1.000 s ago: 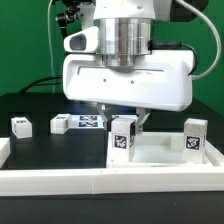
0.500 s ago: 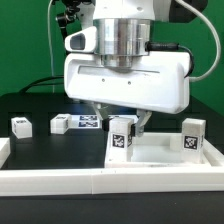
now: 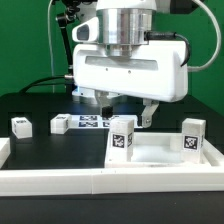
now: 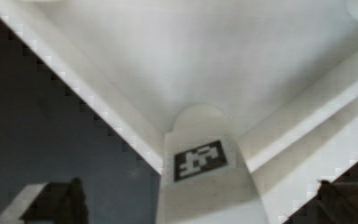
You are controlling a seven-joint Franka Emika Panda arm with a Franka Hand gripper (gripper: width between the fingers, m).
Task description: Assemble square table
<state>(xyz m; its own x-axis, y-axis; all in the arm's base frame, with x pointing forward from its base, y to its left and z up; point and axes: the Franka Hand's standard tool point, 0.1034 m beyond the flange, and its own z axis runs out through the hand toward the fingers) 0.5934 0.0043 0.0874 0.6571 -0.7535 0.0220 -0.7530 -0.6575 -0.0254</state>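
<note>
The white square tabletop lies at the exterior view's right, inside the rails. Two white tagged legs stand upright on it, one at its near-left corner and one at its right. My gripper hangs just above the left leg, with the jaws apart on either side of its top. In the wrist view the same leg rises between my dark fingertips with a gap on each side, and the gripper holds nothing. Two more legs lie loose on the black table at the left.
The marker board lies flat behind the left leg. A long white barrier rail runs along the front, with a short end piece at the left. A green wall stands behind.
The gripper has let go of the left standing leg, opened and risen above it. The leg stays upright.
</note>
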